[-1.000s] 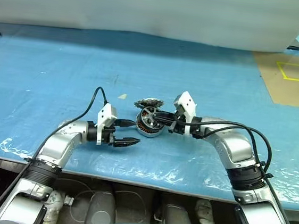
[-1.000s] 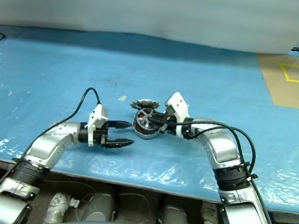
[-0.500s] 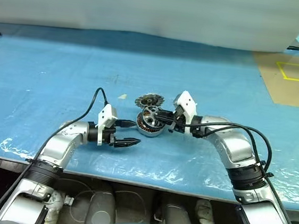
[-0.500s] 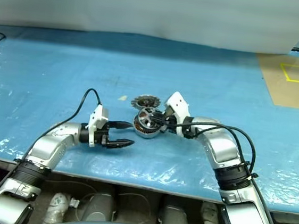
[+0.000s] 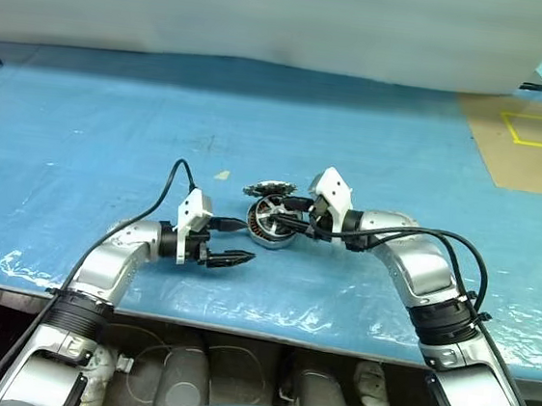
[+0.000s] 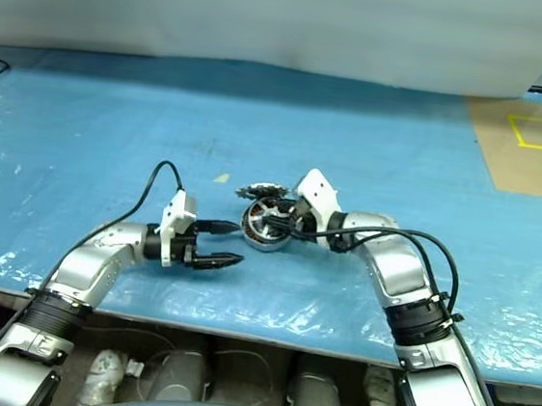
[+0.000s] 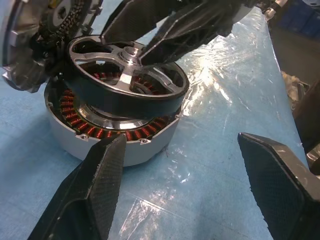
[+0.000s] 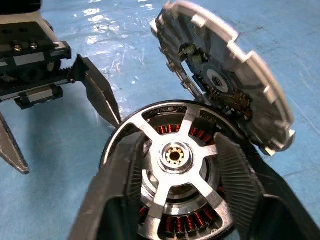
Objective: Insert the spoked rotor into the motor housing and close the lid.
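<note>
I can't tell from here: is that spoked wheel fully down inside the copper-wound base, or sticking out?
Sticking out. The spoked rotor sits tilted atop the motor housing, copper windings visible beneath its rim.

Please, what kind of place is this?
Probably a workshop or robot test bench: a table under a blue plastic sheet, motor parts such as the motor housing, and yellow tape marks on brown flooring.

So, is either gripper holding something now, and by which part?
Nothing is held, it seems. The right gripper has its jaws open on either side of the hub of the spoked rotor, without pinching it. The left gripper has open, empty jaws.
</note>
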Robot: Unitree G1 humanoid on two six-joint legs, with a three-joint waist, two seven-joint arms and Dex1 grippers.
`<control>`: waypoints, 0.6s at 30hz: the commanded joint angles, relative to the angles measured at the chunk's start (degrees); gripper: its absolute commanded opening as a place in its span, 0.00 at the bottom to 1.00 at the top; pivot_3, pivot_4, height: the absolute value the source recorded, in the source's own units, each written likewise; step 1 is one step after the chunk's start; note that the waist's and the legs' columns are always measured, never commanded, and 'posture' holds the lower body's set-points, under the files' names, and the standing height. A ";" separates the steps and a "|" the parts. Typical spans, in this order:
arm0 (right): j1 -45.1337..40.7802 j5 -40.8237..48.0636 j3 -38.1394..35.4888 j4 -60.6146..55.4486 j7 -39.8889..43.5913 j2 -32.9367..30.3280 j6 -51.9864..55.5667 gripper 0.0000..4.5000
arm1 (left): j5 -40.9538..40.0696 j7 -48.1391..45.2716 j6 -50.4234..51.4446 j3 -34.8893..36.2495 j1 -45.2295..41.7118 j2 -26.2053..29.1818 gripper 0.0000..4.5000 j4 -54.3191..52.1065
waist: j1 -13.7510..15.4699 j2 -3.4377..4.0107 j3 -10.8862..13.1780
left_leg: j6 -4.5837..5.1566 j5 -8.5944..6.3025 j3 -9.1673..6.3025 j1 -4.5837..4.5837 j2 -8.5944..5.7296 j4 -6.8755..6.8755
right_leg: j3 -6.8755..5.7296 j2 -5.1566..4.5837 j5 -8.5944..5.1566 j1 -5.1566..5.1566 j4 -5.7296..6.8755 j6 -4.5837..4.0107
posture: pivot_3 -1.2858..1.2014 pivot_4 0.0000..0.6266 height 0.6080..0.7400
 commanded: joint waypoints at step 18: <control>-2.77 4.01 -4.32 -2.26 -0.29 1.48 2.16 0.49 | -0.91 0.77 1.92 0.66 0.31 0.66 0.83 -4.07 | -0.01 0.00 0.00 | 0.00 0.00 0.00 0.00 0.01 0.00 | 0.00 0.01 0.00 0.00 0.00 0.00 | 0.52 0.24 1.00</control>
